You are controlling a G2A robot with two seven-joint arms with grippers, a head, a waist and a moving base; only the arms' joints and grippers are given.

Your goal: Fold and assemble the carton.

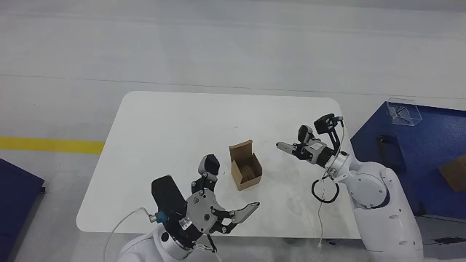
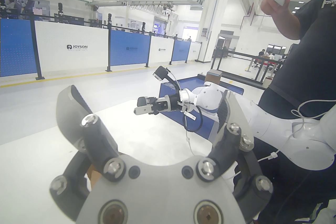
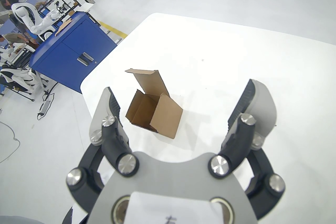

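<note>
A: At the middle of the table (image 1: 160,138) the carton (image 1: 245,165) is seen half-formed, mouth open, one flap raised.
B: And is anything held?
A: Nothing. The left gripper (image 1: 228,186) and right gripper (image 3: 181,89) are spread wide on either side; the carton is touched by neither.
B: The risk?
A: If a flap is pressed without the opposite wall being braced, the light carton may be slid or tipped, not folded.

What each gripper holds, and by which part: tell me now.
Nothing is held. The left gripper and the right gripper are both open, and the carton sits free on the table.
</note>
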